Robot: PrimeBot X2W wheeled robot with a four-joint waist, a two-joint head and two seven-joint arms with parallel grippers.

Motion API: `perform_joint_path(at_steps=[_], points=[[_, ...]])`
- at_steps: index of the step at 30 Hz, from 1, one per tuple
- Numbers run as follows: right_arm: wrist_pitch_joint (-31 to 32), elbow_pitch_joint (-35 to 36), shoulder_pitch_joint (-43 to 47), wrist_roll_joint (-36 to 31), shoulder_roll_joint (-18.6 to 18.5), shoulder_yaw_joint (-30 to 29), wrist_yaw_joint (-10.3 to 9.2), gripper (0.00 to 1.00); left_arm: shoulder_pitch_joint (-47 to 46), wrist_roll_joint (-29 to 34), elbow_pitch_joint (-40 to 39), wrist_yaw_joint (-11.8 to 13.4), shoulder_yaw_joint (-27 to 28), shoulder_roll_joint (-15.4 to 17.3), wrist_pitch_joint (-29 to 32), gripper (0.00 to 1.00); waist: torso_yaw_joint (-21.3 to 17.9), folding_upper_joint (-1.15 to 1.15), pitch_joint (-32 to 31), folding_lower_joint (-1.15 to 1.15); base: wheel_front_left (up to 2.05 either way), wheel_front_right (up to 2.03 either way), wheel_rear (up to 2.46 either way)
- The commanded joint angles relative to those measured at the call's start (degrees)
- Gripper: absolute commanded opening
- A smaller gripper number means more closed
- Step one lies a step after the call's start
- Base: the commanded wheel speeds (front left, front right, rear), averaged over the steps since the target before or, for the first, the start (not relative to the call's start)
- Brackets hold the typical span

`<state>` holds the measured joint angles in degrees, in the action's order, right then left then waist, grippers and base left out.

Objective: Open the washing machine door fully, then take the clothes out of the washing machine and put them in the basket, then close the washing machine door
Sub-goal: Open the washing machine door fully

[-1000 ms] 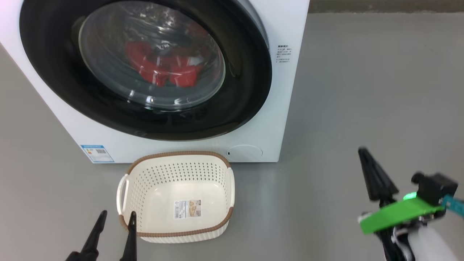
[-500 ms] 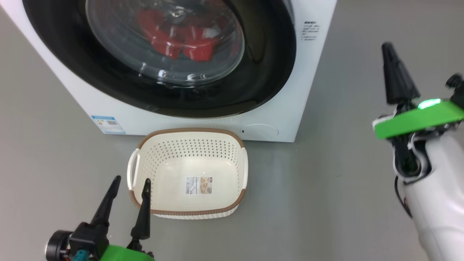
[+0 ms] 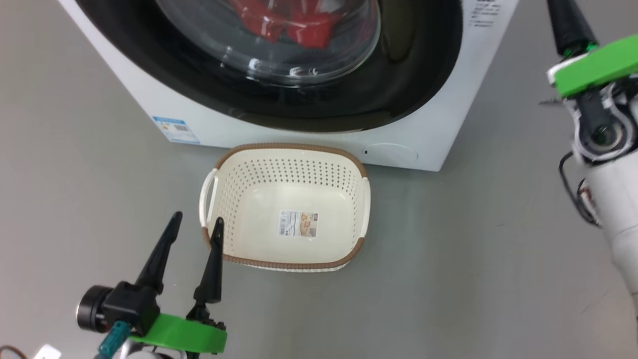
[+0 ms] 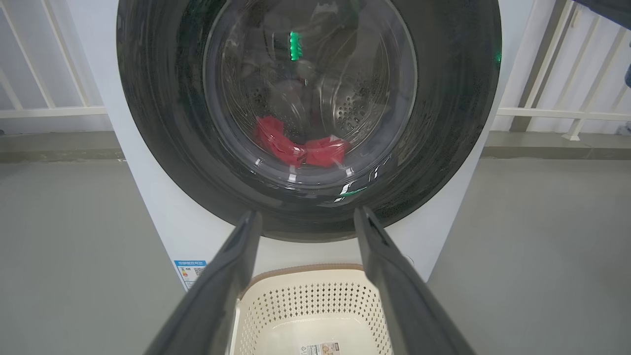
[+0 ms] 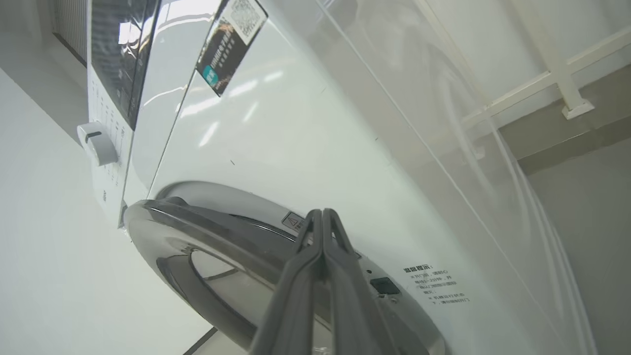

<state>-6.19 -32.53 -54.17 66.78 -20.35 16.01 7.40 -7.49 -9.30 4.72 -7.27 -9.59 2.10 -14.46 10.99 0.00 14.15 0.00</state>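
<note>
Empty left gripper (image 3: 198, 218), fingers spread, beside cream perforated plastic basket (image 3: 294, 147); right gripper (image 5: 321, 213), fingers pressed together, near black-rimmed round glass washing machine door (image 3: 423, 75); bright red clothes (image 3: 289, 22) behind glass

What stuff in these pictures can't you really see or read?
- Clothes: in the head view the top edge cuts them off and glare on the washing machine door blurs them, so the pieces cannot be counted.
- Paper label in the basket: head view, print too small to read.
- Side print on the washing machine: right wrist view, too small.
- Right end effector: head view, top edge cuts off its tips.
</note>
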Motion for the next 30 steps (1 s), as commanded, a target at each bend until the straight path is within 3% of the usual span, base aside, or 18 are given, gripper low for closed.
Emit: perform_joint_path(at_steps=[1,11,19,30], points=[[1.10,1.01,-1.53,2.10,-0.49,0.75,0.09,0.00,-2.12,-0.35,-1.71,0.25,1.48,0.78,-0.54,1.00,1.51,0.00,1.54,0.00,0.00,0.00,0.00],[18.16,-4.08,-7.57,19.66,-4.48,1.04,0.09,0.00,-4.36,-1.40,-1.52,0.18,-0.93,0.78,-0.54,1.00,4.80,0.00,4.26,0.00,0.00,0.00,0.00],[28.62,-8.23,-11.28,24.60,-4.91,1.11,0.09,0.00,-5.43,-2.29,-1.53,0.39,-2.42,0.78,-0.54,1.00,6.27,0.00,6.14,0.00,0.00,0.00,0.00],[34.13,-12.54,-14.90,25.76,-4.43,1.15,0.09,0.00,-6.74,-3.67,-1.54,1.10,-4.59,0.78,-0.54,1.00,7.66,0.00,7.59,0.00,0.00,0.00,0.00]])
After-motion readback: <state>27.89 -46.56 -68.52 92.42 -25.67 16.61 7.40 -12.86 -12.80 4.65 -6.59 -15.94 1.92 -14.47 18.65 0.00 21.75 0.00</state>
